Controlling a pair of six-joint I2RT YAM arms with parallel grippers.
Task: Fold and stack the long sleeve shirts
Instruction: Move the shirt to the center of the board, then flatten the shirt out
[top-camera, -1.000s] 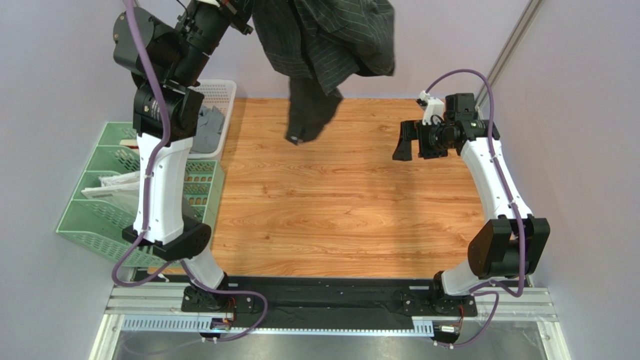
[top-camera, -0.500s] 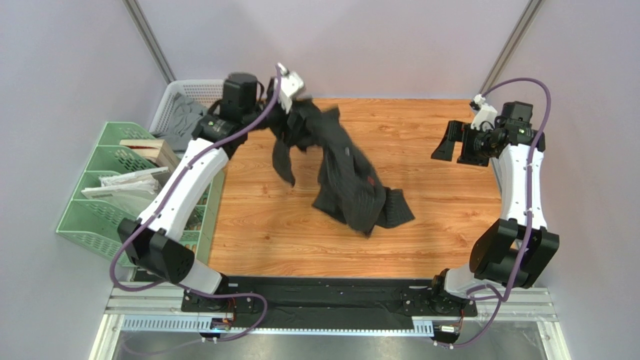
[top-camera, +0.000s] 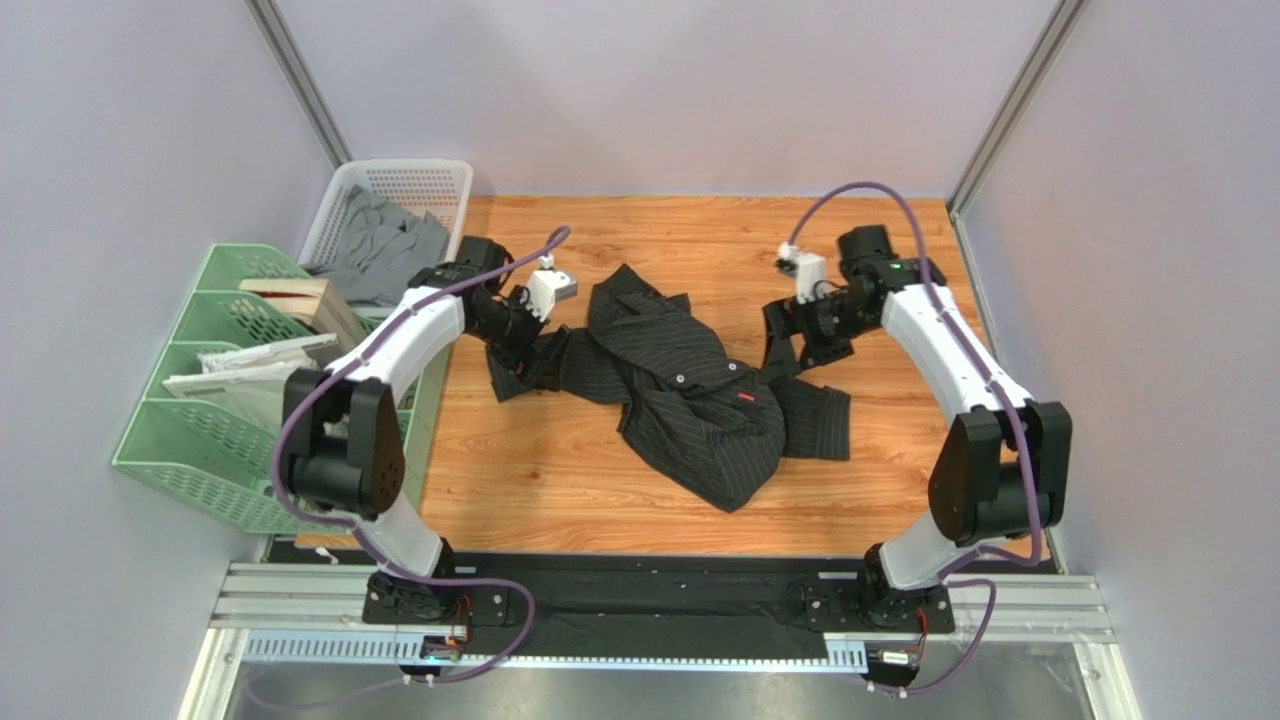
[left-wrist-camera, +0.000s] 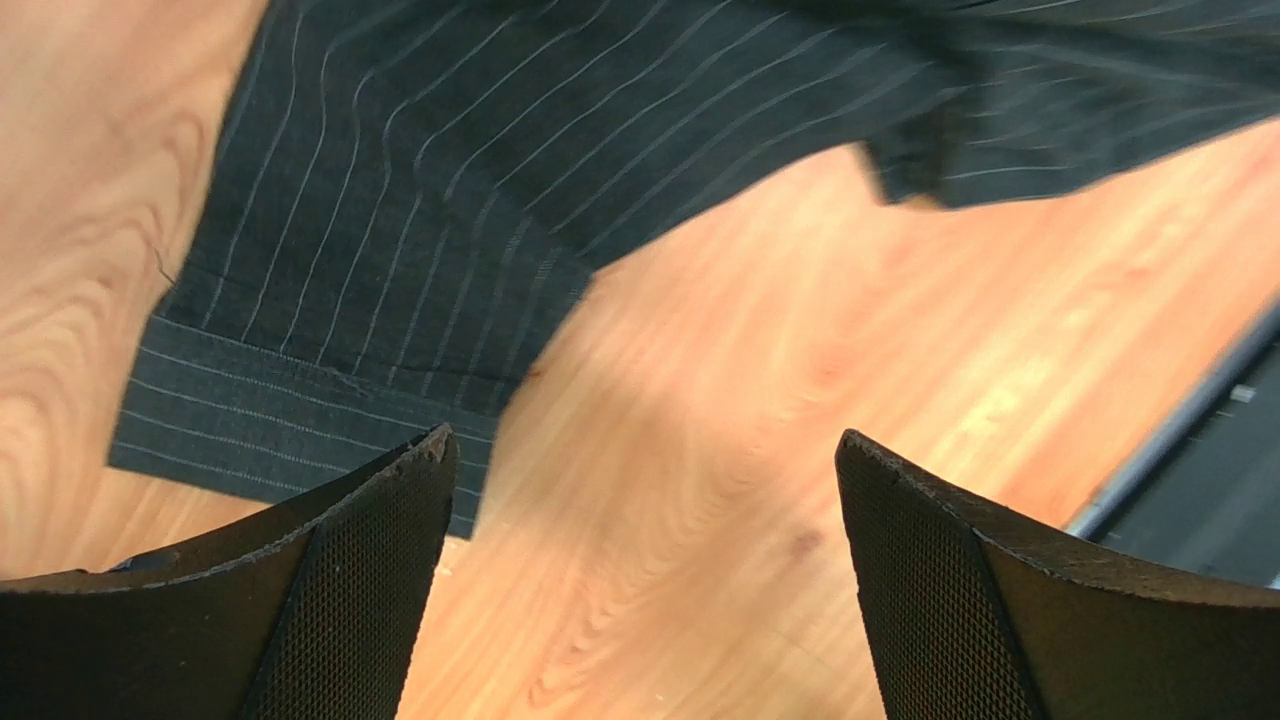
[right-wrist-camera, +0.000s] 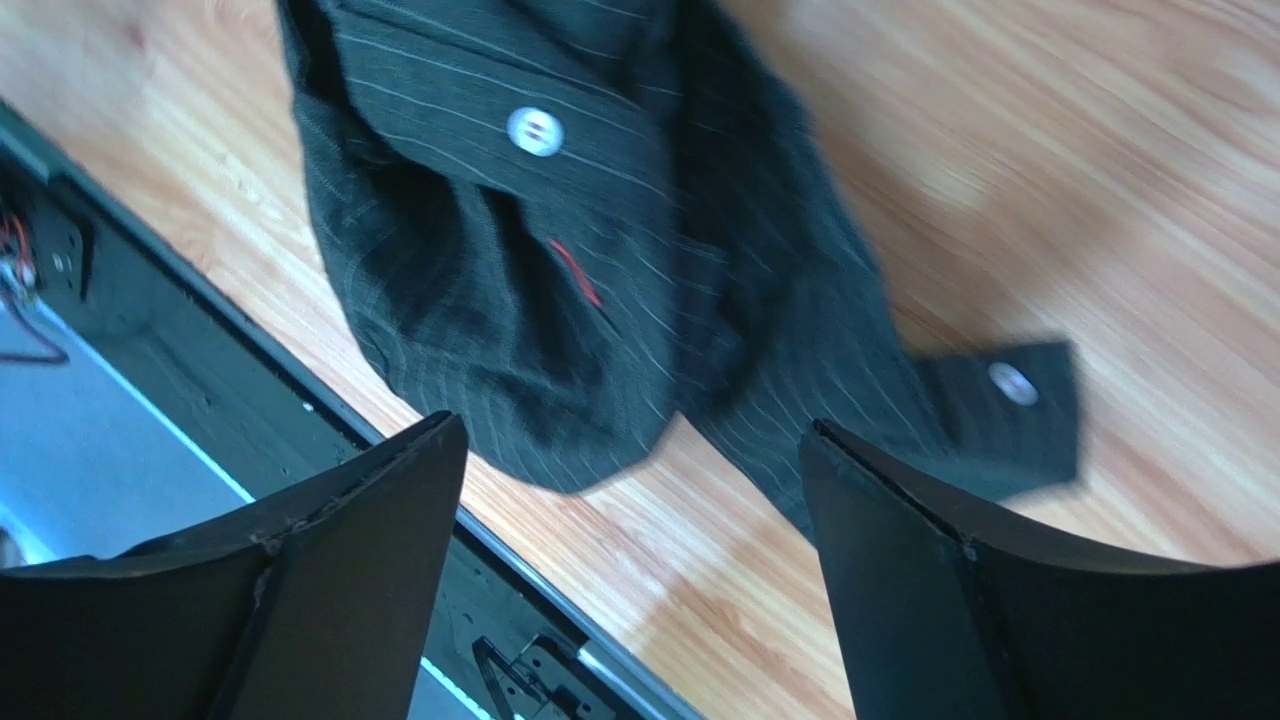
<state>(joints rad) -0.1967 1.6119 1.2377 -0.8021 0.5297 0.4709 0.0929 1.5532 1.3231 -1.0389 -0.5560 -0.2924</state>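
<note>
One long sleeve shirt (top-camera: 684, 390), charcoal with pale pinstripes, lies crumpled in a heap on the middle of the wooden table (top-camera: 887, 465). My left gripper (top-camera: 523, 342) hovers low over the heap's left end, open. In the left wrist view the left gripper (left-wrist-camera: 643, 443) has only bare wood between its fingers, and a sleeve cuff (left-wrist-camera: 286, 405) lies just beyond its left finger. My right gripper (top-camera: 796, 345) is open over the shirt's right side. In the right wrist view the right gripper (right-wrist-camera: 631, 428) holds nothing, with the shirt (right-wrist-camera: 586, 255) and a buttoned cuff (right-wrist-camera: 1010, 393) lying below it.
A white basket (top-camera: 428, 183) holding grey clothing (top-camera: 376, 252) stands at the back left. Beside the table's left edge is a green file rack (top-camera: 188, 450) with papers. A black rail (top-camera: 661, 578) runs along the near edge. Slanted frame posts (top-camera: 1010, 108) rise at the back corners.
The left gripper opened and let the shirt go; the shirt came down from high in the air onto the table. Both arms swung in low beside the heap.
</note>
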